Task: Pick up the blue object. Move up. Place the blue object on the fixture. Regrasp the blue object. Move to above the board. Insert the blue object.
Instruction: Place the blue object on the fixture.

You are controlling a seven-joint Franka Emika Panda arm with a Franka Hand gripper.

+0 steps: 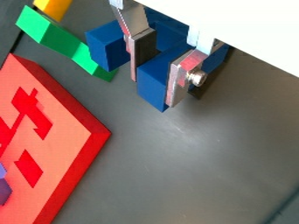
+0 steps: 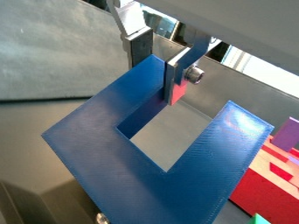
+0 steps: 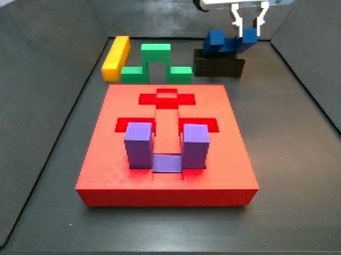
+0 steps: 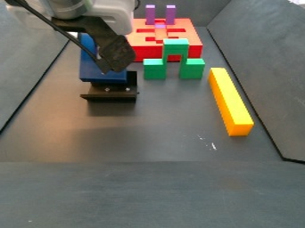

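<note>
The dark blue U-shaped blue object (image 3: 221, 42) is held just over the low black fixture (image 3: 220, 68) at the far right, beyond the board (image 3: 107, 149). My gripper (image 3: 246, 27) holds it from above. In both wrist views the silver fingers sit on either side of one blue limb, and the blue object (image 1: 149, 94) fills the gap at the gripper (image 1: 158, 83). The blue object (image 2: 105, 131) spreads wide under the gripper (image 2: 159, 74). In a side view the blue object (image 4: 92, 67) is held just over the fixture (image 4: 110, 92), with the arm partly covering it.
The red board (image 4: 191, 40) carries a purple U-shaped block (image 3: 160, 147) standing in a cut-out. A green arch block (image 3: 160, 60) and a yellow bar (image 3: 116, 57) lie beyond the board, left of the fixture. Dark walls ring the floor.
</note>
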